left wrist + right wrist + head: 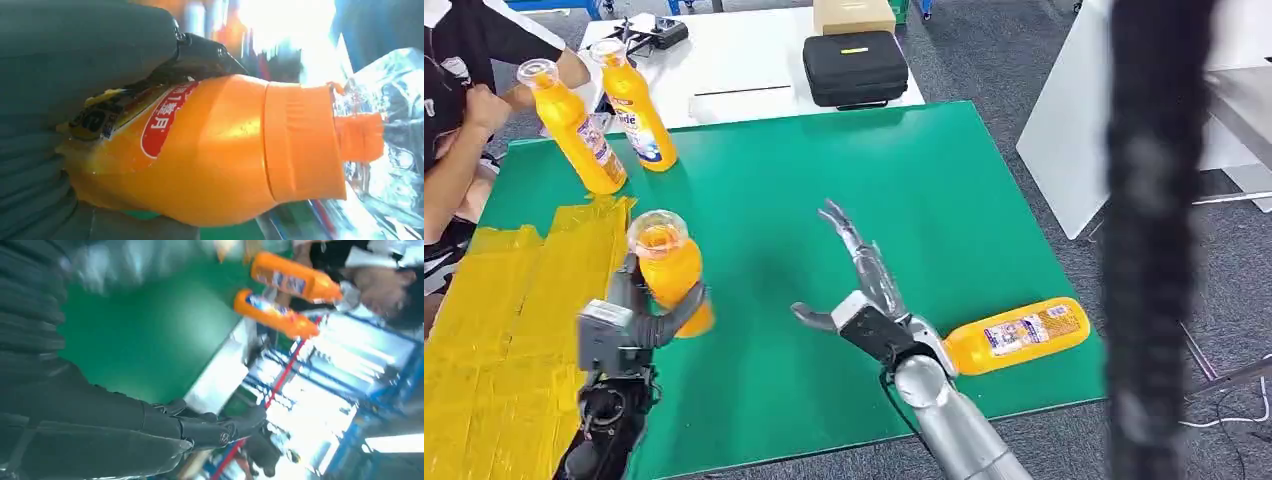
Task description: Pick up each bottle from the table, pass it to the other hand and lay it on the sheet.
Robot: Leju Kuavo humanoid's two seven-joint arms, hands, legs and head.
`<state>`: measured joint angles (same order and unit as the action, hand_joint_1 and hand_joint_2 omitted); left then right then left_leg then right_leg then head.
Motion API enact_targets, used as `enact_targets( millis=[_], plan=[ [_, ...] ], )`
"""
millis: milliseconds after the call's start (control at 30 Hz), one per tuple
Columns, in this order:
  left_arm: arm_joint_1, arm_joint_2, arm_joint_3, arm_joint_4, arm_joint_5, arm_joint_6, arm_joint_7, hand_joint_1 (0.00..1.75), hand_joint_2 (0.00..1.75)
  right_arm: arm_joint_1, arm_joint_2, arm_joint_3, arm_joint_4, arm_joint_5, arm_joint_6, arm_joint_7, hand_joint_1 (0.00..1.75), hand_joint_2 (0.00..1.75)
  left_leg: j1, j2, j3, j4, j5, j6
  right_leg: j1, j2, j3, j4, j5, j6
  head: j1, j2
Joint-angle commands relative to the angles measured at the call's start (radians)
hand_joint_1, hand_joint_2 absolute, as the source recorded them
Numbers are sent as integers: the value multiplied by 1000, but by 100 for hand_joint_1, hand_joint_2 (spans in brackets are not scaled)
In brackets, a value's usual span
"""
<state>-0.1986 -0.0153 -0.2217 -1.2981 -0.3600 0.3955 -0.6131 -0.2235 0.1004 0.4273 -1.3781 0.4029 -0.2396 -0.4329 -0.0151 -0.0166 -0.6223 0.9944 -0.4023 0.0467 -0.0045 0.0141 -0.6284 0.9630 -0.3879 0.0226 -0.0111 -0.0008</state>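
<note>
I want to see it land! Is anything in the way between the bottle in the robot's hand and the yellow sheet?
Nothing visible blocks it. The left hand holds the bottle right at the edge of the yellow sheet, and the sheet beside it is bare.

- A robot test lab or workshop room, not a home; the floor (984, 50) is grey carpet tile with cables (1224, 410) trailing across it
- The work surface is a table under a green mat (964, 200), with a yellow sheet (514, 320) taped over one end; it is laid out like a trial station
- Behind it stands a white table (754, 70) carrying a black zip case (854, 67), a cardboard box (854, 14) and a handheld controller (652, 32)
- A white panel (1074, 130) leans at the side; blue metal framing (370, 365) and bright lights show in the right wrist view
- A seated person (464, 90) waits at the table's corner
</note>
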Motion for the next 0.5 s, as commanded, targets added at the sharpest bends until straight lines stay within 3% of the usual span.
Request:
enact_targets(
  millis=[33, 167, 267, 400, 433, 467, 500],
  plan=[
    [17, 83, 70, 0, -357, 172, 78, 175, 175, 58, -92, -67, -219, -1, -7, 44, 0, 175, 1, 3, 8, 1, -5, -4, 1, 0, 7, 1, -4, -1, 0, 0],
    [-70, 70, 35, 106, -755, 223, 270, 175, 175, 63, -126, -145, -279, -37, 25, 62, 0, 175, 0, -4, 1, 0, 0, -2, 0, -5, 1, 0, -2, 0, 0, 0],
    [-175, 56, 0, 330, -1129, 262, 440, 175, 175, 91, -132, -187, -280, -40, 17, 46, 0, 175, 0, -5, 2, -1, 0, -2, 0, -5, 3, -1, -1, 0, 0, 0],
    [-252, 49, -24, 504, -1182, 288, 450, 175, 175, 95, -128, -194, -283, -36, 14, 40, 0, 175, 0, -6, 5, -1, 0, -3, 0, -7, 6, -1, -2, 0, 0, 0],
    [-281, 64, -58, 563, -1211, 271, 462, 175, 175, 91, -130, -191, -279, -34, 16, 41, 0, 175, 0, -5, 7, 0, -1, -4, 0, -7, 8, 0, -3, 0, 0, 0],
    [-338, 112, -211, 660, -1211, 266, 570, 175, 175, 83, -130, -189, -271, -30, 19, 44, 0, 175, 0, -4, 5, -1, -1, -3, 0, -5, 6, -1, -2, 0, 0, 0],
    [-358, 107, -218, 717, -1211, 298, 574, 175, 175, 78, -129, -189, -266, -28, 18, 45, 0, 175, -1, -4, 4, -1, 0, -2, -1, -5, 4, -1, -1, 0, 0, 0]
  ],
)
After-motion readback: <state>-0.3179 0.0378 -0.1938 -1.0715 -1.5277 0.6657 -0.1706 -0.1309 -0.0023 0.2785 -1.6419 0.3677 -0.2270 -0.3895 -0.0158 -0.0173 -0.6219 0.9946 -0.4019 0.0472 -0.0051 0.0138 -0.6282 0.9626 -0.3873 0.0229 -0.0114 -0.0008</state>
